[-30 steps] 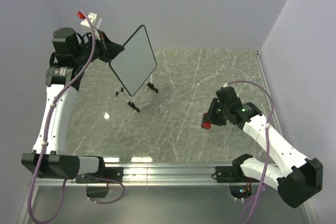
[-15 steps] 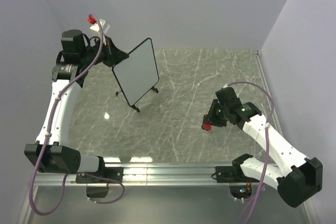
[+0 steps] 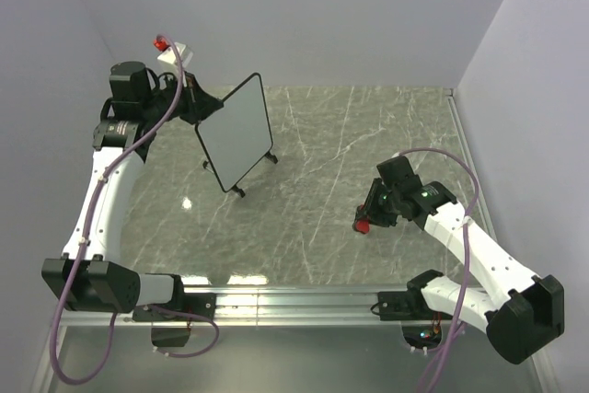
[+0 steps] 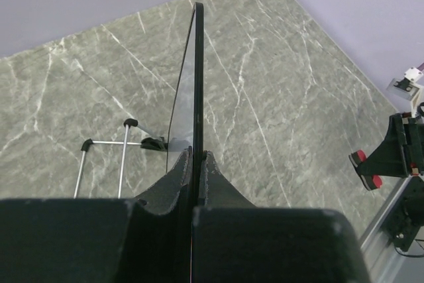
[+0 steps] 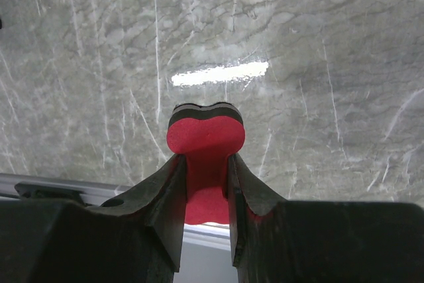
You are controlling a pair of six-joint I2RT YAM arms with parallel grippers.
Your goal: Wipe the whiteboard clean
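Left gripper [image 4: 197, 158] pinches the whiteboard [image 3: 235, 131] by its edge, near the table's [image 3: 368, 135] far-left corner. Right gripper [image 5: 204, 167] clamps the red eraser [image 5: 205, 134] toward the near-right corner.

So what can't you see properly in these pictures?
- Marks on the whiteboard: too small to tell in the top view, and the left wrist view shows it only edge-on.
- The eraser: in the right wrist view, its lower part is hidden between the fingers of the right gripper.
- Whether the stand legs touch the table: the top view cannot settle it.
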